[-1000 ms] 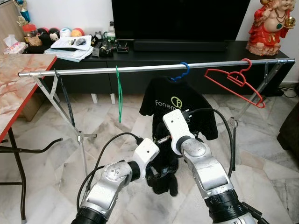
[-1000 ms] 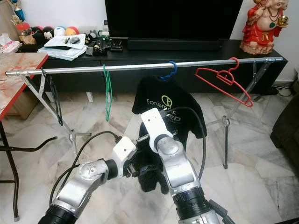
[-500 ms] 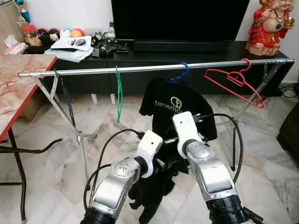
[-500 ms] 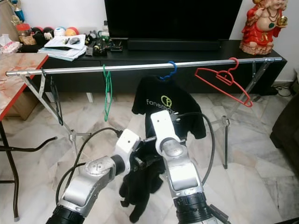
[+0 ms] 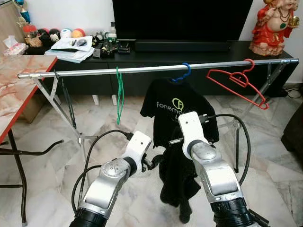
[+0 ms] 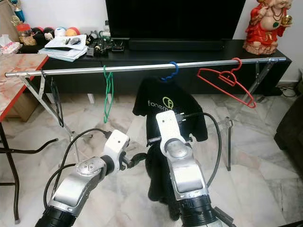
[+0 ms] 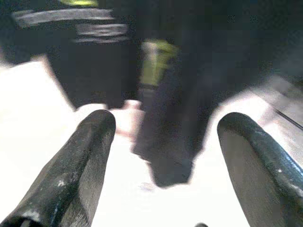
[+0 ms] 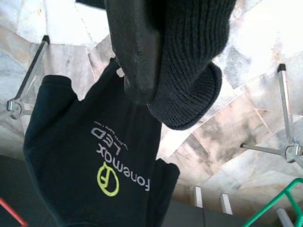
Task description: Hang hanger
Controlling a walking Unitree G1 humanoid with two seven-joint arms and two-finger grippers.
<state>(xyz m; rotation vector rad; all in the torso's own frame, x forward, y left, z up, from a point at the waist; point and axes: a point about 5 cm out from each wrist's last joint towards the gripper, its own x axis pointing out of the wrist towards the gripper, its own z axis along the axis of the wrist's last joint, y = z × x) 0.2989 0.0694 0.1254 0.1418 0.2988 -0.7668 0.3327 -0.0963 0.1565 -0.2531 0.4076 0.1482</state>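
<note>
Right gripper: the right gripper (image 8: 142, 71) is clamped on a dark knitted garment (image 5: 177, 184), which hangs from it in a limp bunch toward the pale marble floor (image 5: 42, 189), in front of the robot and nearer than the rail.
Left gripper: the left gripper (image 7: 165, 156) has its two black fingers spread apart with nothing between them; it sits just left of the hanging knit, pointing at it.
Rail: a long silver metal clothes rail (image 5: 94, 71) on folding legs spans the scene from left to right, farther off than both arms.
Hangers: a green wire hanger (image 5: 119, 94) hangs left of centre, a blue hanger (image 5: 186, 72) at the centre carries a black printed T-shirt (image 5: 177, 106), and an empty red plastic hanger (image 5: 236, 82) hangs tilted at the far right; a dark hanger (image 5: 64, 97) hangs near the left leg.
Task item: no hanger can be made out inside the knit; whether it holds one I cannot tell.
Risk, slipping: the grip looks to pinch one fold only, so the heavy cloth may slide out when lifted.
Risk, snagging: raising the bundle close in front of the T-shirt may catch it and knock the blue hanger off the rail.
Risk, missing: the open left gripper may close on loose cloth rather than a firm edge.
</note>
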